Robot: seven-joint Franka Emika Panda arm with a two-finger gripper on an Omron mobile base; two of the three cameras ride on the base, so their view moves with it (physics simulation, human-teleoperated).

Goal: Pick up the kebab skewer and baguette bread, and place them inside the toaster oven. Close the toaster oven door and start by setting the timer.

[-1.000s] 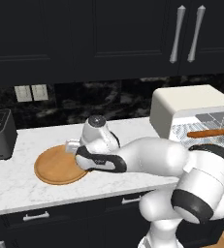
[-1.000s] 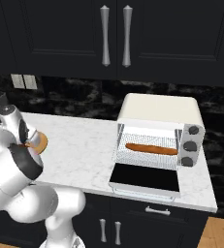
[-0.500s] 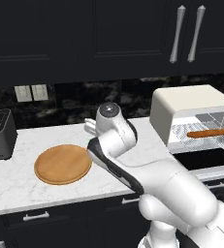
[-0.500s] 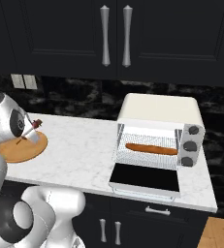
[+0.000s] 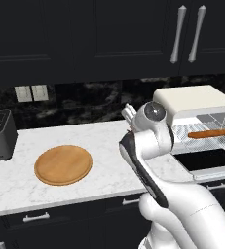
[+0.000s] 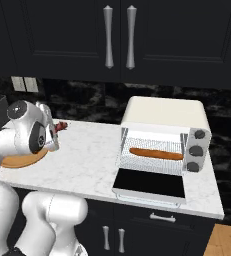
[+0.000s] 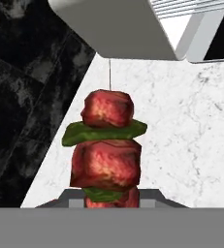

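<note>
Kebab skewer [image 7: 107, 145]: red meat chunks and green slices on a thin stick, being held clamped in the hand [image 7: 111, 201], raised above the white marble desk [image 5: 109, 155], roughly mid-length, towards its back edge.

Baguette bread [image 6: 156, 153]: being carried on the wire rack inside the toaster oven [image 6: 164, 117], at the desk's right end.

Toaster oven door [image 6: 149, 184]: being left folded down flat, over the front edge.

Round wooden board [image 5: 63, 164]: lying left of centre.

No legible writing or brand marks are being shown.
</note>
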